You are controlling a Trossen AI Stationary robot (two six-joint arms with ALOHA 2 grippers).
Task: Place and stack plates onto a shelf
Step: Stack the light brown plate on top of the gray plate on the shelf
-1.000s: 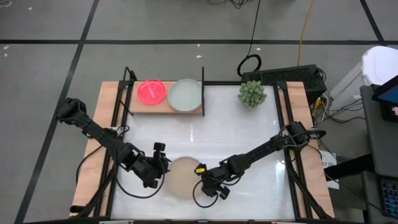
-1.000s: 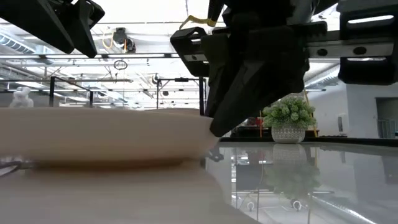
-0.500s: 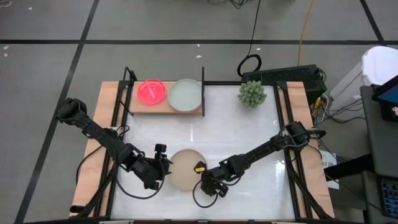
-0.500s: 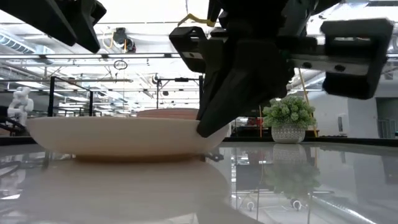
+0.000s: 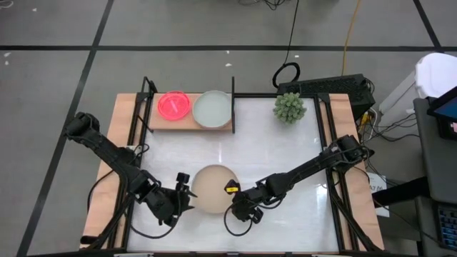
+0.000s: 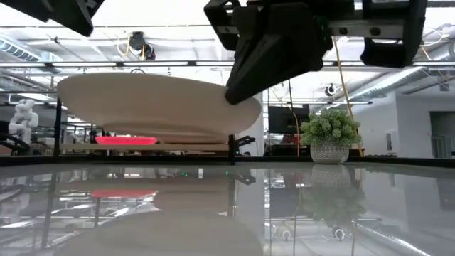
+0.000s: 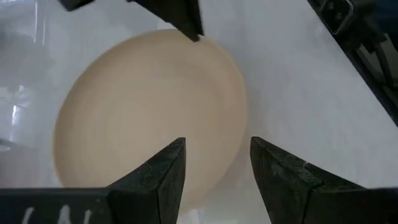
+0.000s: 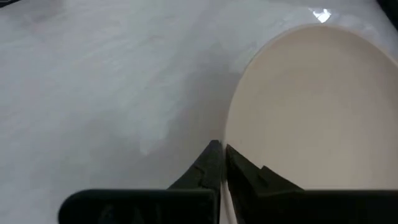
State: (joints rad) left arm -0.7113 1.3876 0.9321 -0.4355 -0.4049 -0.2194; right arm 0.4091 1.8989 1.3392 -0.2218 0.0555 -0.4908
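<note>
A beige plate [image 5: 213, 189] hangs above the white tabletop [image 5: 285, 157] near the front middle; it also shows in the low view [image 6: 153, 103]. My right gripper [image 5: 234, 200] is shut on the plate's right edge. My left gripper [image 5: 182, 196] is open and empty just left of the plate; in its wrist view [image 7: 214, 162] the plate [image 7: 149, 112] lies beyond the fingers. On the wooden shelf [image 5: 187, 123] at the far left rest a neon pink plate [image 5: 173, 104] and a pale grey-green plate [image 5: 213, 108]. My right gripper pinches the beige plate's rim [image 8: 233, 134] between its two fingers at the plate's right near edge, one finger on the upper face and one beneath. The fingers come slanting from the table's right near side. The plate is lifted clear of the table, tilted, its held side [image 6: 245, 107] lower.
A spiky green plant in a pot [image 5: 289, 107] stands at the far right of the table, also in the low view [image 6: 329, 139]. The shelf's black uprights [image 5: 233, 96] rise at its ends. Bare tabletop lies between the plate and the shelf.
My right gripper has risen and gone a little toward the far edge, lifting the beige plate off the table; the plate now hangs tilted, clear of the surface. My left gripper has drawn back a little toward the near left, away from the plate.
</note>
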